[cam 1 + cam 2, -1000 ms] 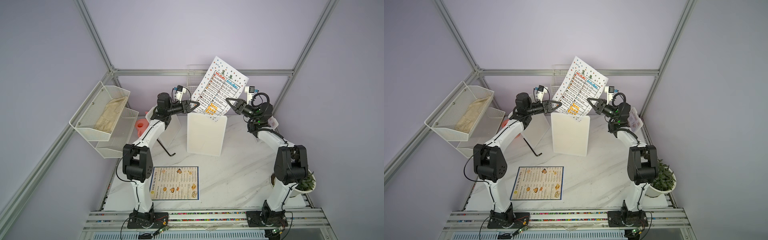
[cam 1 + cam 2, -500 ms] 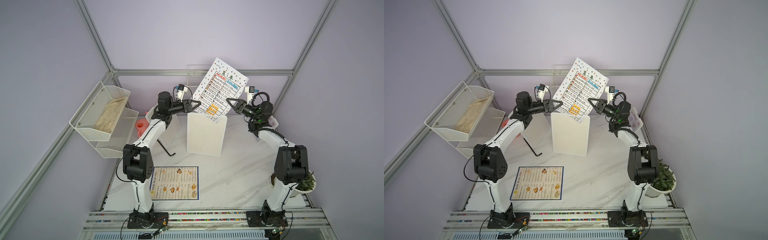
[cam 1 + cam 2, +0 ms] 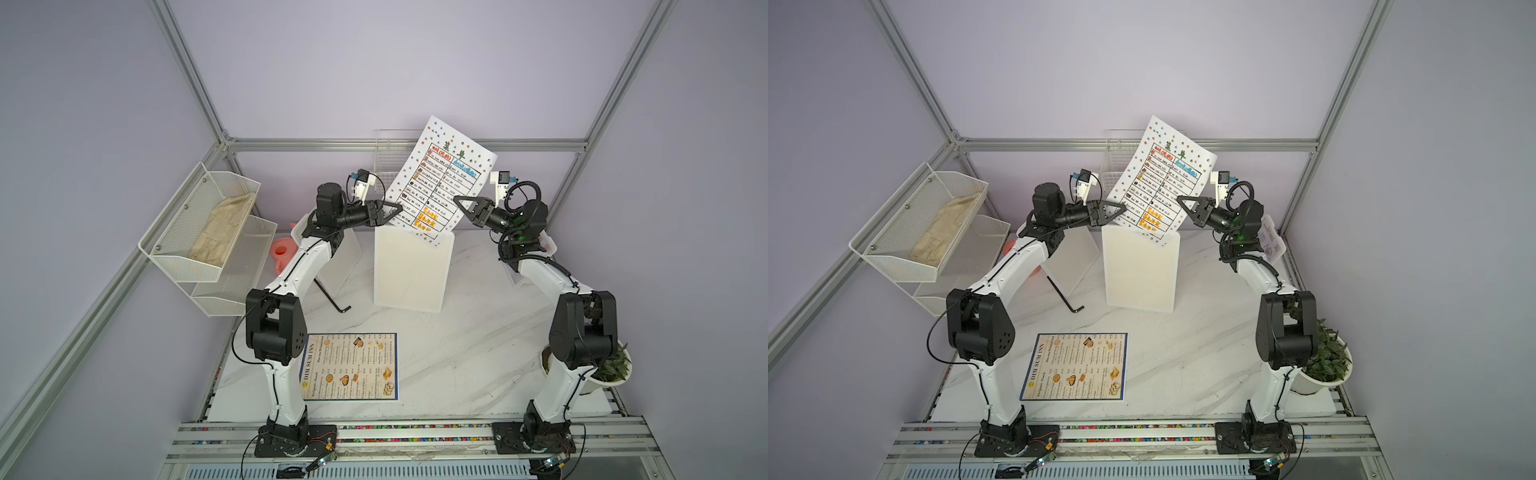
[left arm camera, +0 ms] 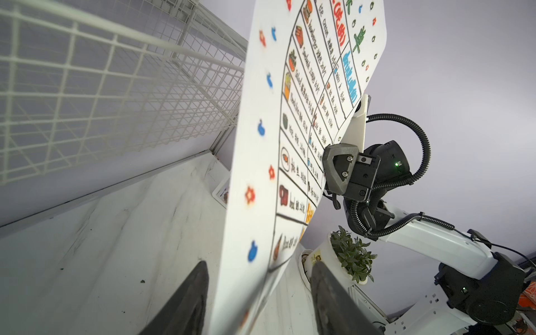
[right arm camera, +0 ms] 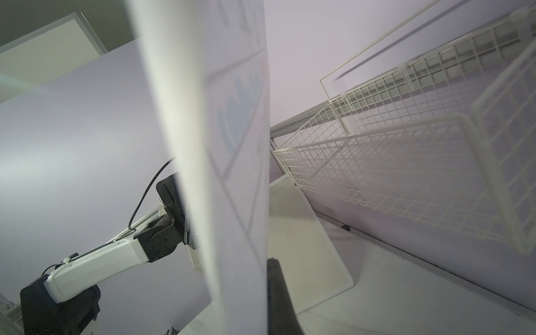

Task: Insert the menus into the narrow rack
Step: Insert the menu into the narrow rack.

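**Sheet held by one edge**

The right hand (image 3: 457, 201) pinches the dotted white sheet (image 3: 440, 178), tilted aloft before the wire rack (image 3: 385, 164); the left hand (image 3: 397, 206) gapes around its other edge. Held one-sided, it may swing and snag the upright white board (image 3: 409, 270). The DIM SUM INN menu (image 3: 351, 365) lies on the marble surface (image 3: 478, 332), lilac walls (image 3: 374, 62) around.

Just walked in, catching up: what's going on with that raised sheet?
Two robot arms have the white dotted menu raised near the wire rack at the back. The right gripper is shut on one edge; the left gripper has its jaws open around the opposite edge. The DIM SUM INN menu lies flat on the table, not yet racked.
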Controlling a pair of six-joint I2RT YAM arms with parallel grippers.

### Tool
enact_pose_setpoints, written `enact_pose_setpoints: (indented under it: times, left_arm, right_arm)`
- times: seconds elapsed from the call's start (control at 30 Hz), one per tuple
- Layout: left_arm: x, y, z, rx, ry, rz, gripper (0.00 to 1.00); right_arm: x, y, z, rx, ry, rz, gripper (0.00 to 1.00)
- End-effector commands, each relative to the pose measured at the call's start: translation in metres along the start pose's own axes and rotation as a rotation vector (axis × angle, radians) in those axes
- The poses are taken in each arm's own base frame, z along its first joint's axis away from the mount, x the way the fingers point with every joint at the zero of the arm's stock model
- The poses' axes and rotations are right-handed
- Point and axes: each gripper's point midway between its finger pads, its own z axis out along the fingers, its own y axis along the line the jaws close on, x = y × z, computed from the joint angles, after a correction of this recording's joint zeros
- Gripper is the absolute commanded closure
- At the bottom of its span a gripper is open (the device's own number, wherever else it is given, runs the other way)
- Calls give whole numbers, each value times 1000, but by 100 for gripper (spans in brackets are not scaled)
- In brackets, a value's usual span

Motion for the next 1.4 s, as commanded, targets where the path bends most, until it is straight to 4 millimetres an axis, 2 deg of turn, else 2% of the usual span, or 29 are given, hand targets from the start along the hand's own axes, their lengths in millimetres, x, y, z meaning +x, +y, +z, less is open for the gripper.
enact_pose_setpoints:
  times: [0.0, 0.37, 0.57, 0.7, 0.93, 1.07, 1.23, 1.37]
  left_arm:
    - [-28, -31, -4, 38, -40, 111, 40]
    - [-29, -30, -4, 30, -37, 115, 37]
    - [-29, -28, -6, 21, -38, 114, 26]
    - [-30, -30, -6, 26, -36, 116, 25]
    - [-31, -31, -6, 29, -38, 118, 30]
    - [-32, -34, -6, 41, -39, 119, 36]
    - [-32, -38, -6, 55, -35, 120, 42]
    - [-30, -38, -7, 51, -33, 119, 42]
  right_arm:
    - [-10, 14, 1, -37, 17, -50, 100]
    - [-9, 13, 1, -24, 48, -75, 100]
    - [-13, 3, 1, 43, 29, -86, 100]
    - [-13, 2, 1, 45, 33, -87, 100]
    - [-18, -2, -4, 101, 14, -100, 100]
    - [-20, -4, -6, 116, 7, -101, 100]
    - [-20, -2, -6, 106, 12, -105, 100]
    - [-16, 3, -5, 69, 38, -112, 100]
